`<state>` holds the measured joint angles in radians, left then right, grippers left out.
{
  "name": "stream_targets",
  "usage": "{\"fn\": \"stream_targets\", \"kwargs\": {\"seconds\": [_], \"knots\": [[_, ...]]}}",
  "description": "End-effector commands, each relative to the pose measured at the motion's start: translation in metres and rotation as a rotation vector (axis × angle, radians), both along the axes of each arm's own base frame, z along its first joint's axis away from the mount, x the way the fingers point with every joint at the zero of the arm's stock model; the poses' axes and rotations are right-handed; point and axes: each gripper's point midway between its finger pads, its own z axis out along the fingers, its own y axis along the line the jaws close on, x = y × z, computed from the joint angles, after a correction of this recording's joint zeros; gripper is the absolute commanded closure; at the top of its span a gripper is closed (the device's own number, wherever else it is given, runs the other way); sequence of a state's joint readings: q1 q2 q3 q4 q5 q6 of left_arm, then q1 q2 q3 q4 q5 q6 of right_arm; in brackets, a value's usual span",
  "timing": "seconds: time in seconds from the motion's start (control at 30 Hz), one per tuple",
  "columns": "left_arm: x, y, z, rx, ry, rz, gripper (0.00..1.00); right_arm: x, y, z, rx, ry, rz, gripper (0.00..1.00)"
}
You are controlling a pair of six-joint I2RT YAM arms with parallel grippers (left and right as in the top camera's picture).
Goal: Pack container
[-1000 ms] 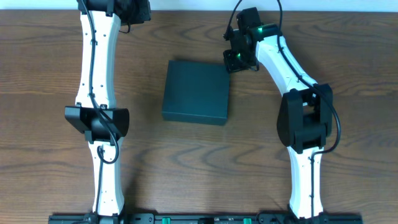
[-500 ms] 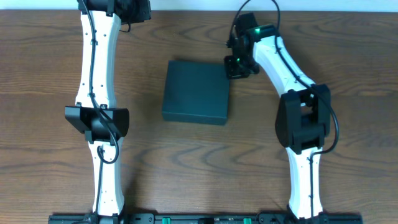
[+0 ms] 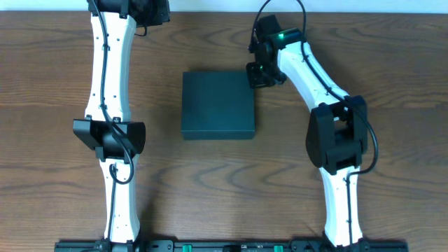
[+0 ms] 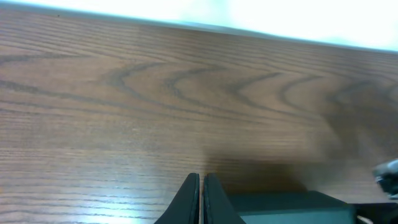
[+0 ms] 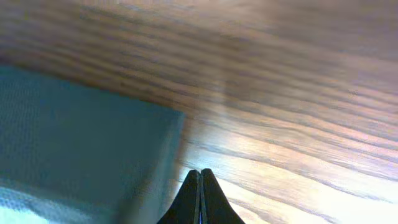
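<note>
The container (image 3: 218, 105) is a dark teal-green square box, lid shut, lying flat in the middle of the wooden table. It also shows in the right wrist view (image 5: 74, 143) and a corner of it in the left wrist view (image 4: 292, 208). My right gripper (image 3: 253, 75) is shut and empty, pressed against the box's upper right corner; its fingertips (image 5: 200, 174) sit just right of the box's side. My left gripper (image 4: 202, 180) is shut and empty, at the far back left of the table, apart from the box.
The wooden table (image 3: 392, 84) ends at a pale far edge (image 4: 298, 25) close behind the left gripper. Both arms' bases stand at the front edge.
My right gripper has moved slightly toward the front edge, against the box. The box has slid left and turned square to the table. The left arm has not moved.
</note>
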<state>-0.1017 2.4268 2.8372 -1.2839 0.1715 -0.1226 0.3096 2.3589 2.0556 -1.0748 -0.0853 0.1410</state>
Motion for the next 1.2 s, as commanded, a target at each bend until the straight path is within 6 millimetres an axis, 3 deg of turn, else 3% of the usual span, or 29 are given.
{"fn": "stream_targets", "kwargs": {"seconds": [0.0,0.13,0.3,0.47,0.57,0.7,0.8,0.97,1.07,1.17], "knots": [[-0.001,-0.003,0.000,0.023,-0.001,-0.012,0.94,0.029,-0.037,0.078,-0.023,-0.187,-0.116,0.99],[-0.005,-0.015,0.005,0.014,-0.006,-0.033,0.94,0.026,-0.062,0.147,-0.021,-0.315,-0.165,0.98],[-0.038,-0.018,0.036,-0.032,0.019,0.011,0.94,-0.011,-0.085,0.189,-0.094,-0.324,-0.183,0.98],[-0.096,-0.021,0.104,-0.023,-0.054,-0.073,0.94,-0.059,-0.093,0.243,-0.129,-0.374,-0.142,0.98],[-0.151,-0.017,0.164,0.073,-0.174,-0.055,0.94,-0.095,-0.097,0.290,-0.109,-0.461,-0.139,0.98],[-0.210,-0.024,0.202,0.097,-0.253,-0.081,0.94,-0.137,-0.104,0.321,-0.072,-0.514,-0.137,0.98],[-0.247,-0.026,0.225,0.124,-0.318,-0.060,0.94,-0.170,-0.107,0.329,-0.036,-0.539,-0.128,0.98],[-0.297,-0.036,0.258,0.131,-0.451,-0.099,0.94,-0.207,-0.111,0.322,0.011,-0.595,-0.113,0.98],[-0.312,-0.026,0.263,0.198,-0.487,-0.084,0.94,-0.224,-0.110,0.306,0.027,-0.610,-0.066,0.98],[-0.315,-0.001,0.256,0.303,-0.473,-0.017,0.94,-0.235,-0.113,0.282,0.020,-0.598,-0.060,0.99]]}}
